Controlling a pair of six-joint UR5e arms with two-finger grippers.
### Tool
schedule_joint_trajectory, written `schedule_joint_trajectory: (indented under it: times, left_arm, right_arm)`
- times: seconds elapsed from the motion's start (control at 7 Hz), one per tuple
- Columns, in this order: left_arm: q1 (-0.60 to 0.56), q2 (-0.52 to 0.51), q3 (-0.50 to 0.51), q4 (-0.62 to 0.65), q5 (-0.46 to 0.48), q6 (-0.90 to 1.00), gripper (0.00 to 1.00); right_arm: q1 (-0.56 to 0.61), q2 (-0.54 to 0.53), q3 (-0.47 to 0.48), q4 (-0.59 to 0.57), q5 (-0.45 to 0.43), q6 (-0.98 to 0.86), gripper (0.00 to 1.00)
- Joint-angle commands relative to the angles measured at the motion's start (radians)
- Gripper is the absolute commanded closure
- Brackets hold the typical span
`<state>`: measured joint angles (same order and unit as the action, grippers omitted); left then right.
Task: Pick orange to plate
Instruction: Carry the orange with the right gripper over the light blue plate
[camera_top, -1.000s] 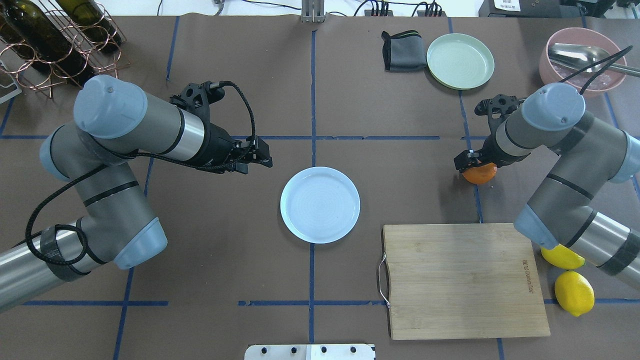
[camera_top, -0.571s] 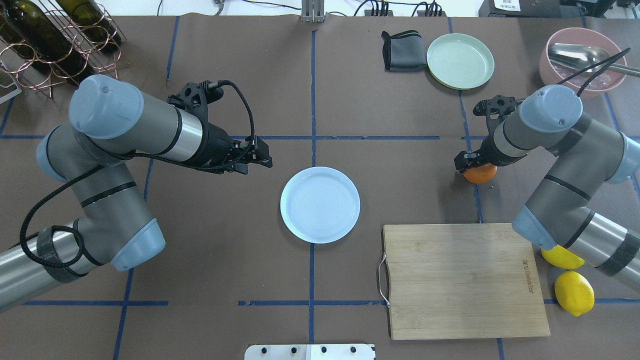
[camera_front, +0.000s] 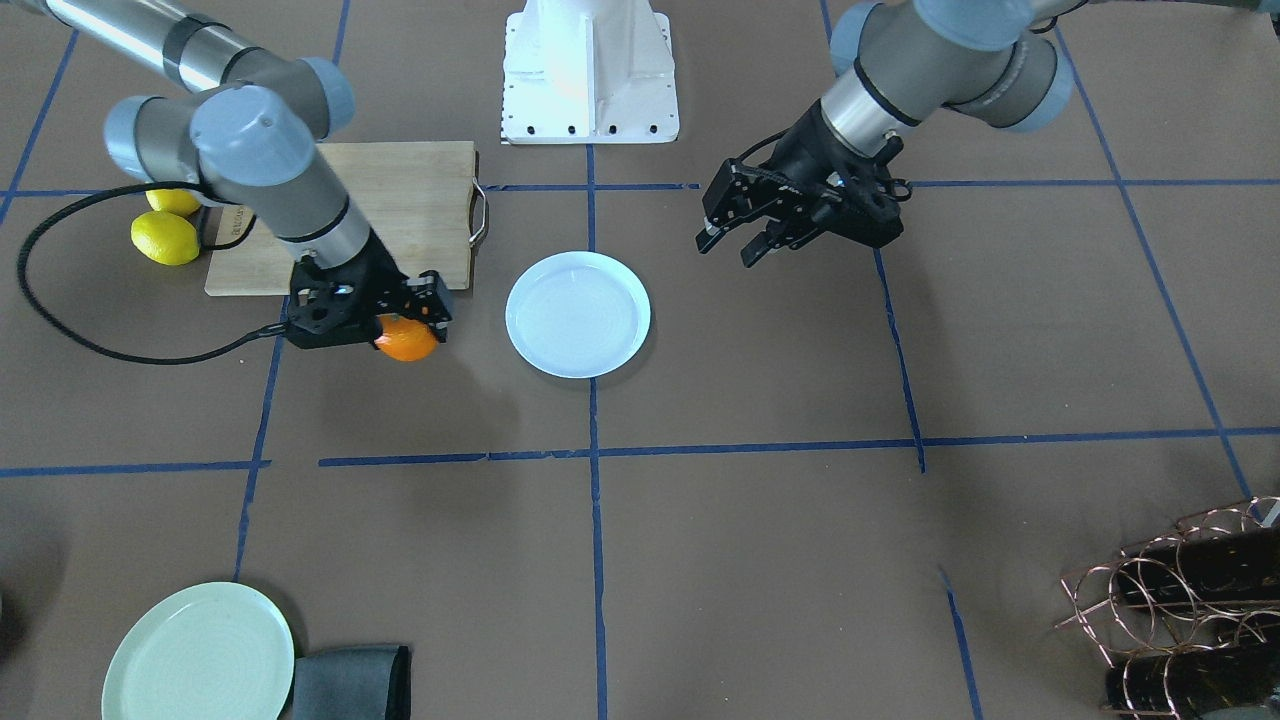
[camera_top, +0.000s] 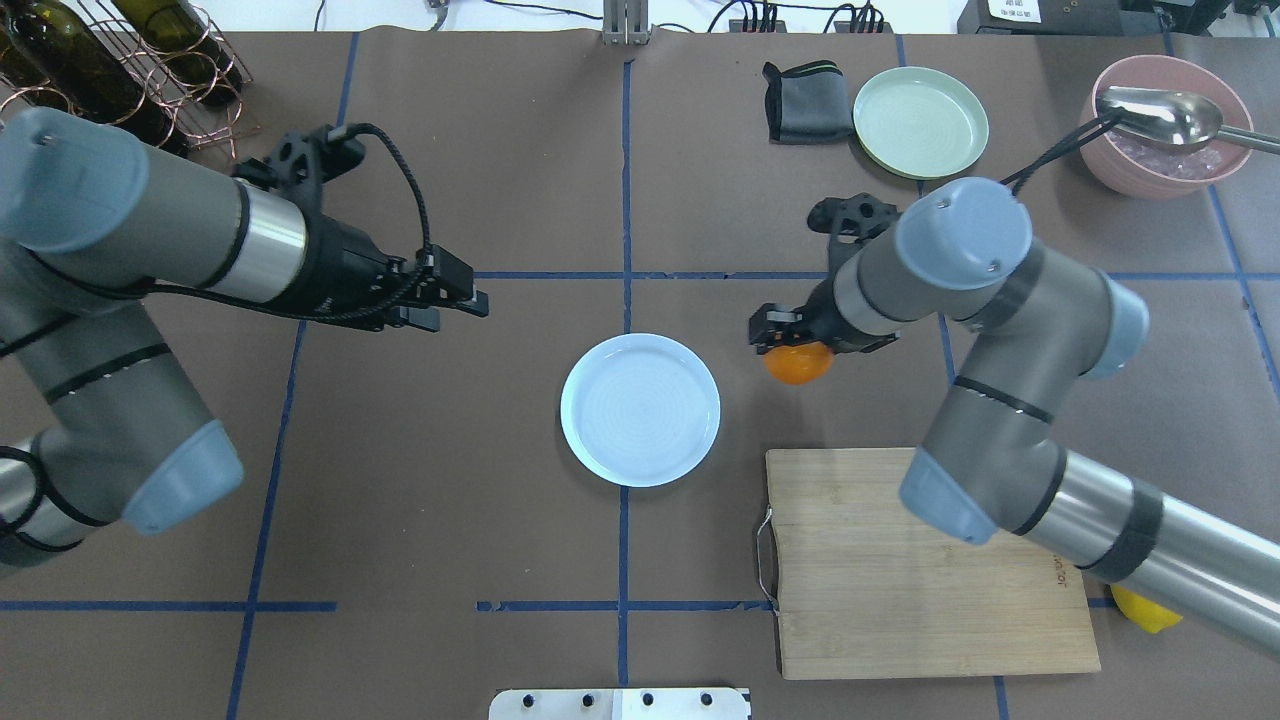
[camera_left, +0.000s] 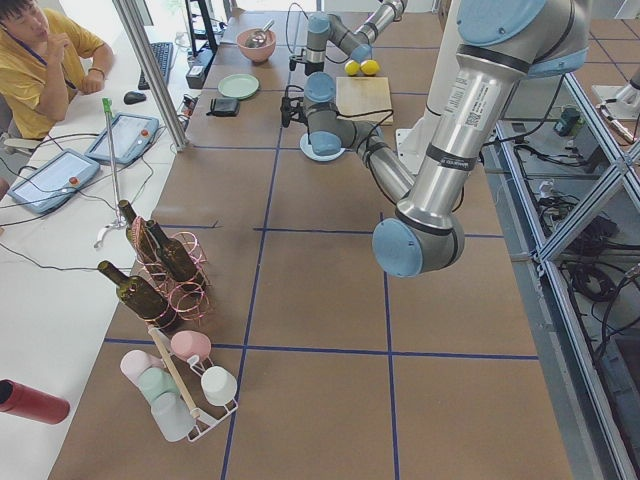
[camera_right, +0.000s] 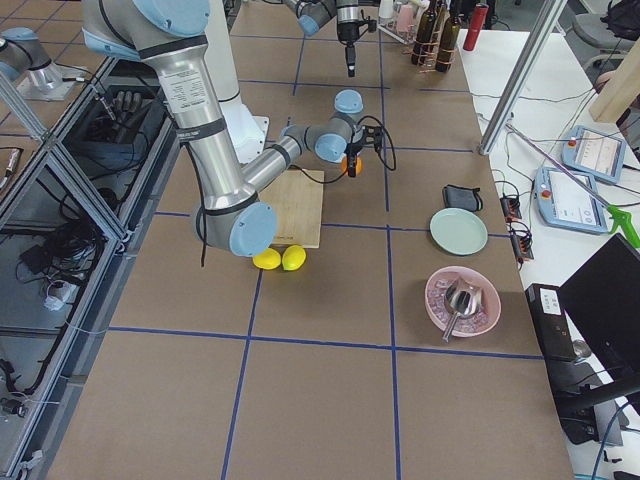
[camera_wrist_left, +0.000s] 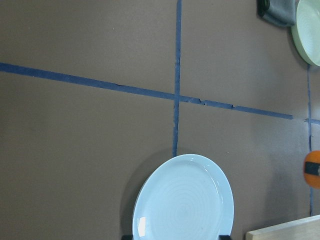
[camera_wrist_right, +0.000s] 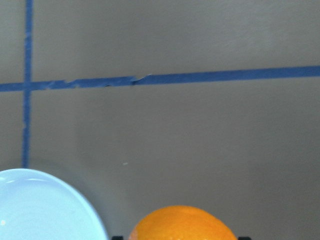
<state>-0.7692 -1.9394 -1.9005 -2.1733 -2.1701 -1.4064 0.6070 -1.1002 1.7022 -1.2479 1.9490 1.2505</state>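
rectangular pale bamboo cutting board (camera_top: 880, 580), wire handle, flat on brown paper-covered worktop (camera_top: 450, 520). round glossy white plate (camera_top: 640, 410), shallow raised rim, bare, at centre. small round bright-orange fruit (camera_top: 797, 365), finely pitted skin, clamped between fingers of black right gripper (camera_top: 790, 340), just beside plate on robot's right, not over it. black left gripper (camera_front: 732, 245), fingers spread, empty, well apart from plate. far edge: matte pale-green plate (camera_top: 920, 122); folded dark-grey cloth (camera_top: 805, 105).
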Motion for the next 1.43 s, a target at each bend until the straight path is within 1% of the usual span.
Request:
schedule_joint_trajectory:
  times: [0.0,0.14,0.29,0.57,0.71,0.86,1.0,1.14,1.29]
  left_arm:
    - [-0.117,0.065,-0.029,-0.003,-0.098,0.061,0.35]
    - [-0.117,0.069,-0.025,-0.013,-0.1,0.07,0.34]
    - [-0.117,0.068,-0.026,-0.013,-0.1,0.069,0.33]
    - [-0.117,0.066,-0.025,-0.013,-0.1,0.067,0.32]
    - [-0.116,0.066,-0.025,-0.013,-0.099,0.067,0.31]
    - [-0.116,0.065,-0.025,-0.013,-0.099,0.067,0.31]
    - [-0.116,0.065,-0.025,-0.013,-0.099,0.067,0.31]
    - [-0.116,0.065,-0.025,-0.013,-0.099,0.067,0.31]
    - [-0.116,0.063,-0.025,-0.013,-0.099,0.067,0.31]
  right_arm:
    - [-0.126,0.193,-0.123,0.002,-0.126,0.177,1.0]
    - [-0.147,0.233,-0.166,0.002,-0.136,0.193,1.0]
    - [-0.162,0.23,-0.17,0.001,-0.169,0.191,1.0]
    - [-0.162,0.215,-0.18,-0.002,-0.185,0.19,1.0]
    - [-0.164,0.218,-0.202,-0.002,-0.197,0.19,1.0]
    - [-0.164,0.221,-0.211,-0.002,-0.202,0.19,0.74]
    - [-0.164,0.226,-0.213,-0.002,-0.203,0.191,0.09]
    - [-0.164,0.232,-0.213,-0.001,-0.208,0.194,0.0]
    - [-0.164,0.23,-0.208,-0.001,-0.208,0.191,0.0]
